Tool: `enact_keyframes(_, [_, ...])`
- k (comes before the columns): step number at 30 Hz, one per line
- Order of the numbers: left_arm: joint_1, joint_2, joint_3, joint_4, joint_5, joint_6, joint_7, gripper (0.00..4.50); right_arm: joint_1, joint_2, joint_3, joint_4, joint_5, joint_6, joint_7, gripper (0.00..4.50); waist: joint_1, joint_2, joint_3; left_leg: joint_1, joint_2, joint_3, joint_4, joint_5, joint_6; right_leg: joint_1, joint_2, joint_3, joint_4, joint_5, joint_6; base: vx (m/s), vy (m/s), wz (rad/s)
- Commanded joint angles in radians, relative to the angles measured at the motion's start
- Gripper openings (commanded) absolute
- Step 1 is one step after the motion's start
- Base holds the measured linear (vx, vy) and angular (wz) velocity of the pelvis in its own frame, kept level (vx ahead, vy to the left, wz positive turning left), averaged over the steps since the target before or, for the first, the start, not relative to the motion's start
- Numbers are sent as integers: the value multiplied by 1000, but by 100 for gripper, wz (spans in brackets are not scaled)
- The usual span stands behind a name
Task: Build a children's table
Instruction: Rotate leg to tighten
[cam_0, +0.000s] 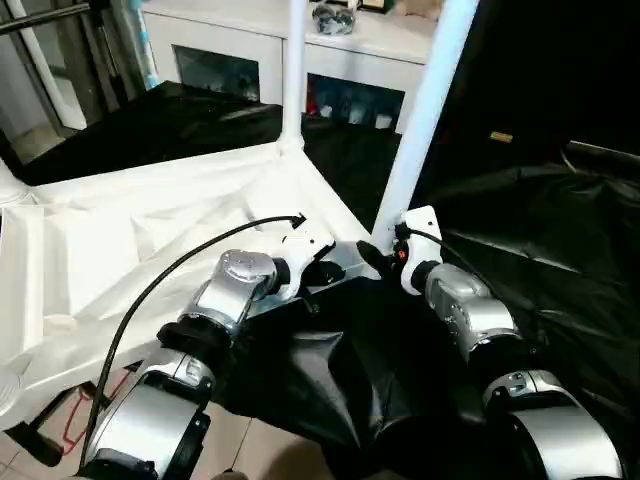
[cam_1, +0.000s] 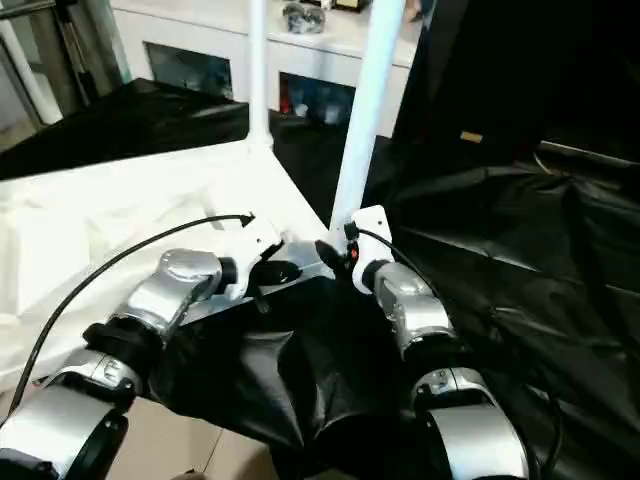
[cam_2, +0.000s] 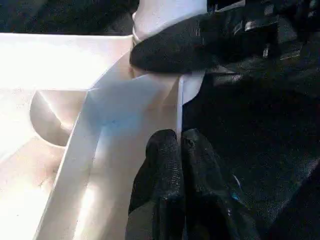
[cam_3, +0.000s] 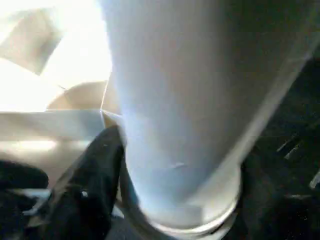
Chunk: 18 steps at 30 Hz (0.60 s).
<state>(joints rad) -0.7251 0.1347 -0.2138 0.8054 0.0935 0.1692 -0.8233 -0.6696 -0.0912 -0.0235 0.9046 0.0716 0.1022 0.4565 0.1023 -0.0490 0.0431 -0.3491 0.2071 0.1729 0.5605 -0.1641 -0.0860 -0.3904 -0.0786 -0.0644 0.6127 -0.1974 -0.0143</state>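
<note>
Upturned tabletop (cam_0: 130, 240) at left, its near edge pinched by the closed left gripper (cam_2: 179, 150); at its near corner socket the right gripper (cam_0: 385, 255), jaws apart around the base, holds the upright, slightly tilted leg (cam_0: 425, 110).

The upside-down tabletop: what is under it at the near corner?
Black sheeting lies under the tabletop and drapes off the edge. Whatever supports the sheeting is covered.

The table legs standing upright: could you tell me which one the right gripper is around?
The nearer leg, at the tabletop's near corner; the right gripper grips its base. The farther leg stands untouched.
</note>
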Motion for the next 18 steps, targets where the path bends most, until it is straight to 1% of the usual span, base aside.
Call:
enact_keyframes(1, [-6,-49,-19,-17,-28,-29,-23,0,20,39,72,49,-23,21,69,367,1,4,-49,1,22,-3,-67,-276,3,37,-66,44,-89,-276,-160,0,0,0])
enact_keyframes(2, [-2,-40,-20,-20,-33,-38,-43,0,20,28,80,43,-32,0,89,374,0,4,-50,4,23,-4,-67,-280,3,36,-66,45,-90,-277,-160,0,0,0])
enact_keyframes(4, [8,-13,-24,-33,-42,-55,-89,0,27,-8,103,16,-47,-67,170,374,0,3,-51,2,23,-3,-66,-278,5,38,-66,44,-88,-261,-163,0,0,0])
enact_keyframes(5, [13,-4,-23,-37,-44,-64,-110,0,29,-22,112,9,-49,-99,207,374,1,3,-53,0,24,-4,-65,-270,7,40,-68,44,-86,-243,-166,0,0,0])
enact_keyframes(6, [21,20,-26,-46,-46,-75,-152,0,45,-57,128,-26,-34,-136,315,374,2,-1,-54,-3,23,-1,-60,-241,26,44,-66,45,-80,-185,-181,0,0,0])
enact_keyframes(7, [21,20,-26,-46,-46,-75,-152,0,45,-57,128,-26,-34,-136,315,374,5,-1,-56,-3,22,0,-58,-226,35,45,-66,44,-78,-161,-187,0,0,0])
enact_keyframes(8, [26,34,-28,-54,-51,-84,-186,0,54,-79,137,-48,-23,-149,376,374,5,-2,-55,-5,21,2,-56,-201,51,46,-64,45,-74,-121,-197,0,0,0])
enact_keyframes(9, [30,42,-29,-60,-56,-87,-205,0,59,-90,140,-60,-19,-153,405,374,7,-2,-55,-5,21,2,-55,-193,57,47,-64,45,-73,-110,-201,0,0,0])
enact_keyframes(10, [36,52,-30,-69,-63,-91,-232,0,65,-102,143,-71,-15,-161,440,374,9,-3,-57,-7,22,3,-53,-171,68,49,-63,44,-68,-80,-210,0,0,0])
enact_keyframes(11, [39,57,-31,-73,-67,-95,-245,0,68,-109,144,-78,-11,-160,459,374,10,-2,-58,-7,23,3,-53,-164,71,48,-64,44,-66,-70,-216,0,0,0])
enact_keyframes(12, [51,81,-32,-93,-80,-106,-301,0,78,-136,144,-104,7,-159,537,374,12,-2,-56,-6,23,4,-52,-155,76,48,-61,42,-65,-61,-223,0,0,0])
enact_keyframes(13, [60,99,-34,-107,-88,-109,-341,0,86,-155,147,-120,21,-157,600,374,17,-1,-57,-6,28,5,-50,-149,85,50,-61,41,-61,-39,-235,0,0,0])
enact_keyframes(14, [65,113,-37,-115,-90,-111,-367,0,92,-171,151,-132,30,-155,647,374,16,-4,-56,-8,28,6,-49,-148,89,49,-59,40,-59,-33,-239,0,0,0])
enact_keyframes(15, [66,117,-37,-116,-90,-111,-372,0,93,-174,153,-134,32,-154,657,374,17,-3,-56,-8,28,6,-49,-149,91,49,-59,40,-59,-33,-240,0,0,0])
enact_keyframes(16, [71,140,-42,-120,-90,-116,-408,0,102,-201,165,-151,45,-146,733,374,18,-4,-56,-7,27,7,-49,-151,95,47,-59,39,-59,-42,-243,0,0,0])
enact_keyframes(18, [76,162,-45,-120,-88,-128,-437,0,110,-220,179,-166,42,-140,781,374,19,0,-53,-5,31,6,-51,-180,86,43,-62,39,-64,-92,-241,0,0,0])
